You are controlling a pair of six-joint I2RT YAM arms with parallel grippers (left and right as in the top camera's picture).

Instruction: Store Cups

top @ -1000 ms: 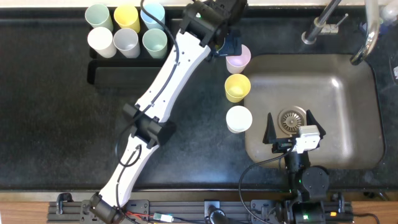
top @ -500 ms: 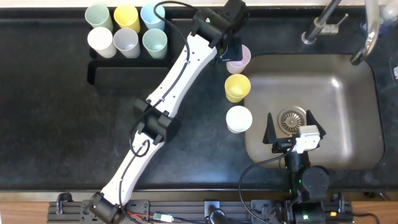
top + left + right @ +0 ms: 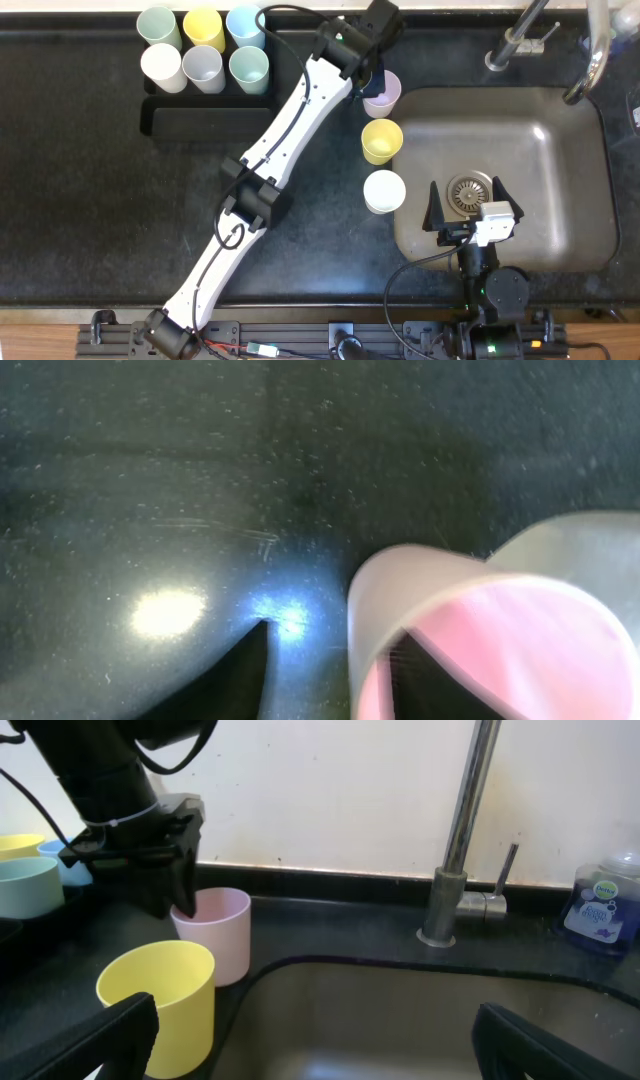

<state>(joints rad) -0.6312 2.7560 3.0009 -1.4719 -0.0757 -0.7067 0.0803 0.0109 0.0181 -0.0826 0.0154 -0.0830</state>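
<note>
Right wrist view: labelled bottle [image 3: 607, 910], pink cup [image 3: 222, 935].

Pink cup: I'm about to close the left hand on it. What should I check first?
1. Left hand open: ok.
2. Fingers straddle the wall of the pink cup, one inside and one outside: ok.
3. Pink cup upright: ok.
4. How far down the wall the fingers reach: cannot tell.
5. Right hand out of the way, over the sink: ok.
6. Free space in the tray: ok.
</note>
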